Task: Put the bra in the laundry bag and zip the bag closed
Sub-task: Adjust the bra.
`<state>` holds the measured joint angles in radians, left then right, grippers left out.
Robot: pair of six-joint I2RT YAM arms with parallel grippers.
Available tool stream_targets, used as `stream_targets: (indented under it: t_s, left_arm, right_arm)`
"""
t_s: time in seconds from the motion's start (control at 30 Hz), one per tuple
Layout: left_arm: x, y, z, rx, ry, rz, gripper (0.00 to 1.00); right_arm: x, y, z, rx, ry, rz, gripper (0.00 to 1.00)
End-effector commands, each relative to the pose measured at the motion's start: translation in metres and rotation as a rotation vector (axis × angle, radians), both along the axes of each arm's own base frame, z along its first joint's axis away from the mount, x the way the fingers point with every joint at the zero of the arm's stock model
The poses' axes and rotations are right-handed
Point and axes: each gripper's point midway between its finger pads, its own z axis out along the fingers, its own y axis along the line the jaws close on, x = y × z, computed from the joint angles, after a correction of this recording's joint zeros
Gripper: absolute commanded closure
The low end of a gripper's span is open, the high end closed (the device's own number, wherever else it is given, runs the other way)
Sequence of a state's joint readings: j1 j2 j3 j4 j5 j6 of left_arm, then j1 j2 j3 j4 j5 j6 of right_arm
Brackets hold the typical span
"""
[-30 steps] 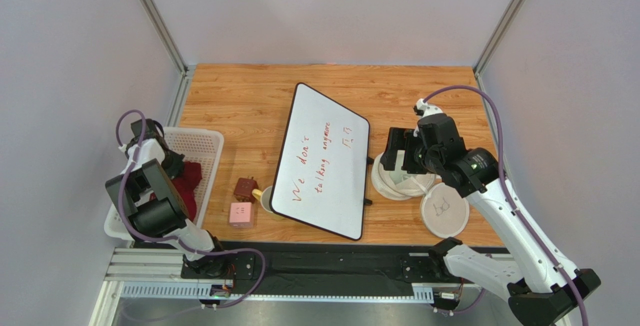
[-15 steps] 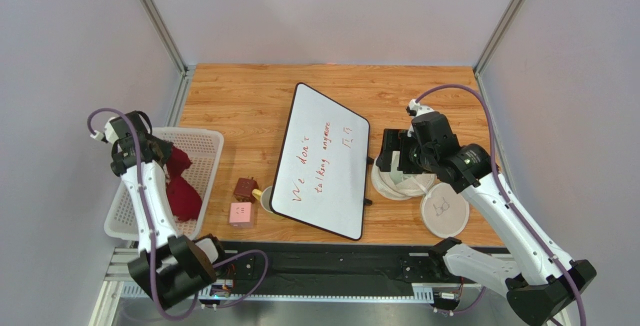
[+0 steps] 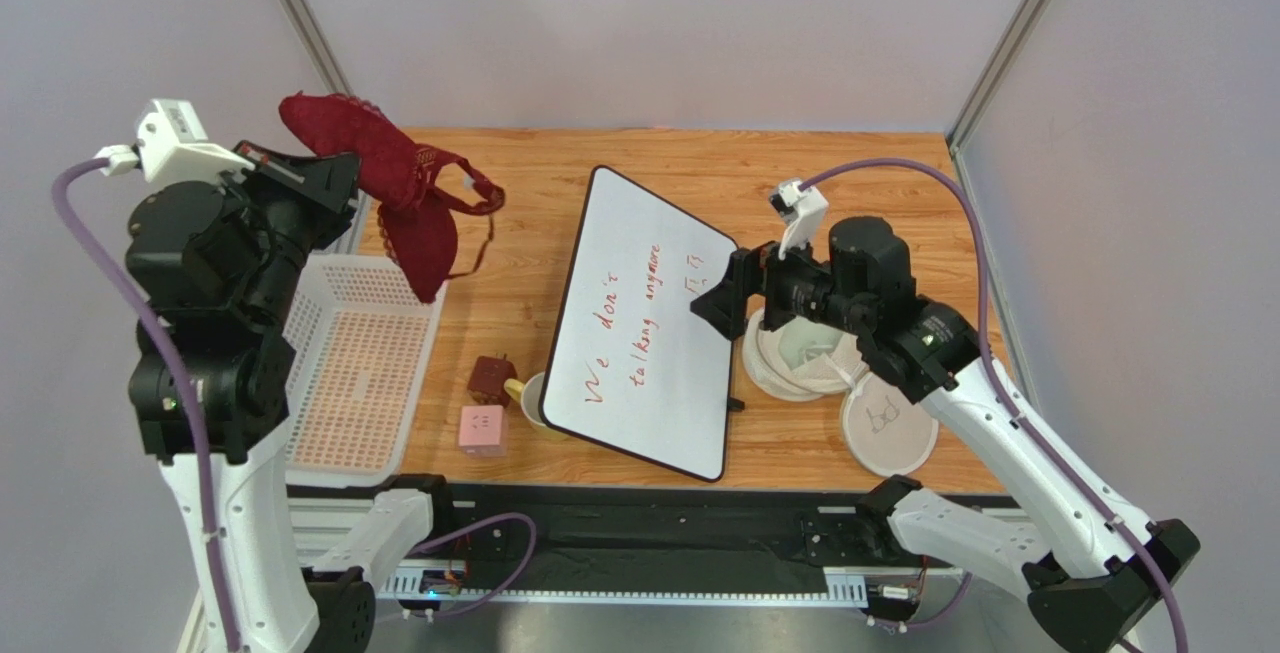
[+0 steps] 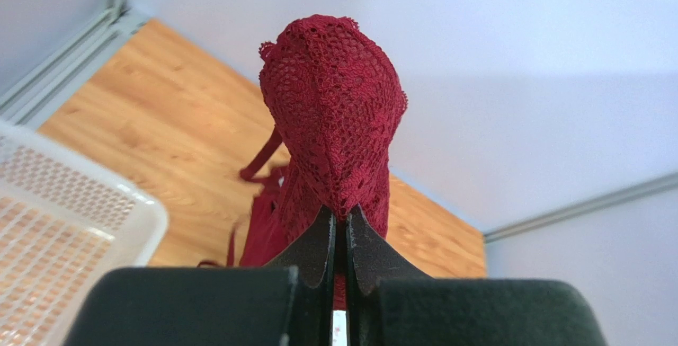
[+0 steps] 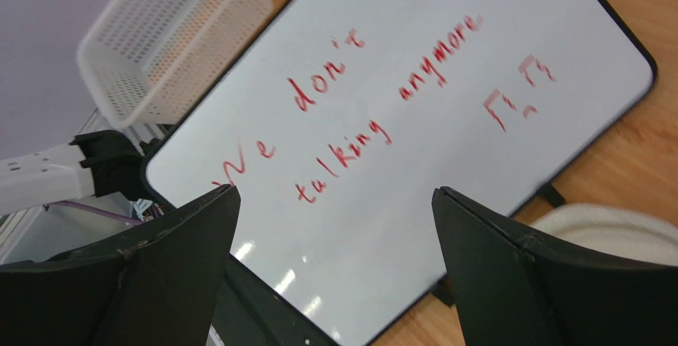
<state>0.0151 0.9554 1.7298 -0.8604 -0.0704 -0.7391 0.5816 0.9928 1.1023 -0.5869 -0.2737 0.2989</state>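
The dark red lace bra (image 3: 403, 188) hangs in the air above the table's back left, over the far end of the basket. My left gripper (image 3: 334, 176) is raised high and shut on it. In the left wrist view the jaws (image 4: 340, 215) pinch the lace of one cup (image 4: 334, 107), and the straps dangle below. The white mesh laundry bag (image 3: 801, 364) sits open at the right, with its disc lid (image 3: 888, 422) lying flat beside it. My right gripper (image 3: 724, 293) is open and empty, raised at the bag's left over the whiteboard's right edge (image 5: 334, 193). A sliver of the bag (image 5: 613, 231) shows in the right wrist view.
A white perforated basket (image 3: 361, 368) stands at the left edge with nothing in it. A whiteboard (image 3: 646, 323) with red writing lies between the basket and the bag. A pink box (image 3: 484, 428), a brown item (image 3: 490, 376) and a cup (image 3: 534, 401) sit by its left edge.
My left arm has lifted the bra out of the basket and high above the table. My right gripper has swung left from over the bag toward the whiteboard.
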Motion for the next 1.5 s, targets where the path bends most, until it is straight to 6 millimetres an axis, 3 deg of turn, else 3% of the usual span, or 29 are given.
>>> stream_targets:
  t_s: [0.0, 0.03, 0.07, 0.1, 0.13, 0.17, 0.2, 0.23, 0.27, 0.33, 0.47, 0.57, 0.73, 1.07, 1.47]
  left_arm:
    - [-0.005, -0.036, 0.021, -0.072, -0.008, -0.172, 0.98]
    - [-0.007, -0.042, 0.026, -0.080, -0.016, -0.201, 0.98]
    - [-0.009, -0.050, 0.029, -0.093, -0.021, -0.247, 0.98]
    - [-0.012, -0.057, 0.032, -0.114, -0.032, -0.282, 0.97]
    - [-0.010, -0.063, 0.030, -0.121, -0.036, -0.318, 0.97]
    - [-0.018, -0.074, 0.041, -0.124, -0.089, -0.389, 0.97]
    - [-0.022, -0.080, 0.044, -0.158, -0.103, -0.418, 0.96]
    - [-0.021, -0.085, 0.039, -0.175, -0.101, -0.447, 0.96]
    - [-0.031, -0.093, 0.050, -0.180, -0.153, -0.507, 0.95]
    - [-0.038, -0.101, 0.054, -0.224, -0.158, -0.555, 0.94]
    - [-0.062, -0.120, 0.061, -0.283, -0.164, -0.695, 0.93]
    - [-0.072, -0.124, 0.059, -0.332, -0.164, -0.723, 0.93]
    - [-0.072, -0.137, 0.051, -0.412, -0.132, -0.816, 0.92]
    - [-0.076, -0.148, 0.046, -0.460, -0.113, -0.926, 0.92]
    - [-0.078, -0.148, 0.037, -0.489, -0.065, -0.906, 0.92]
  right_arm:
    - [-0.005, 0.055, 0.097, 0.250, -0.450, 0.202, 0.01]
    - [-0.016, 0.070, 0.105, 0.276, -0.472, 0.250, 0.01]
    - [-0.021, 0.080, 0.133, 0.329, -0.540, 0.277, 0.01]
    - [-0.032, 0.105, 0.130, 0.325, -0.545, 0.354, 0.01]
    - [-0.038, 0.117, 0.133, 0.322, -0.555, 0.388, 0.01]
    - [-0.045, 0.126, 0.155, 0.347, -0.589, 0.417, 0.01]
    - [-0.053, 0.148, 0.147, 0.338, -0.559, 0.476, 0.01]
    - [-0.058, 0.155, 0.150, 0.336, -0.550, 0.502, 0.01]
    - [-0.064, 0.162, 0.149, 0.325, -0.536, 0.532, 0.01]
    - [-0.077, 0.174, 0.156, 0.338, -0.547, 0.603, 0.01]
    - [-0.080, 0.174, 0.166, 0.349, -0.581, 0.619, 0.01]
    - [-0.084, 0.175, 0.179, 0.396, -0.610, 0.629, 0.05]
    - [-0.099, 0.181, 0.195, 0.502, -0.656, 0.687, 0.20]
    - [-0.093, 0.204, 0.193, 0.496, -0.685, 0.737, 0.27]
    - [-0.083, 0.178, 0.196, 0.378, -0.818, 0.644, 0.36]
